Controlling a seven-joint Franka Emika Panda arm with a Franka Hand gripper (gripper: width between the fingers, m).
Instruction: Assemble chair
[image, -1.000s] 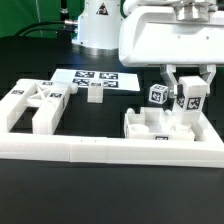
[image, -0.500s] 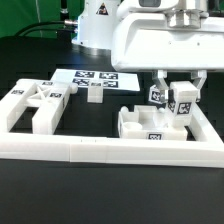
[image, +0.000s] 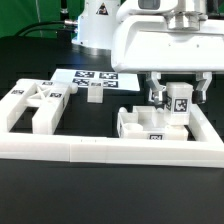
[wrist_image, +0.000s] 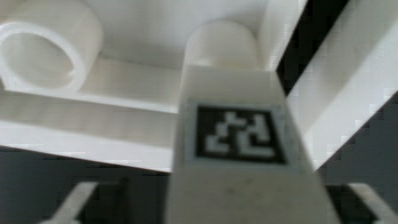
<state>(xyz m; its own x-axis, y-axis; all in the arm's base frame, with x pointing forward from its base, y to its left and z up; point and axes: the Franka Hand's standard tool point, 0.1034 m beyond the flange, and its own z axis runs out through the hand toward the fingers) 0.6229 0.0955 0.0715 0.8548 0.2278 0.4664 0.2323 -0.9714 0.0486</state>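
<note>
My gripper (image: 178, 92) is open around a white tagged bar (image: 180, 101) that stands upright on the right end of a white slotted chair part (image: 150, 127) that lies against the border rail. In the wrist view the bar (wrist_image: 235, 130) fills the middle, its tag facing the camera, with the slotted part (wrist_image: 71, 70) and its round hole behind it. Another white chair part (image: 32, 106) lies at the exterior view's left. A small white cube (image: 95, 93) stands near the marker board. A tagged piece (image: 156, 95) shows just behind my fingers.
The long white L-shaped border rail (image: 100, 152) runs along the front and up the exterior view's right side. The marker board (image: 92, 79) lies flat at the back. The robot base (image: 95, 25) stands behind it.
My gripper has moved to the exterior view's left and slightly down with the bar, bringing it over the slotted part's right end. The slotted part has shifted a little to the left.
</note>
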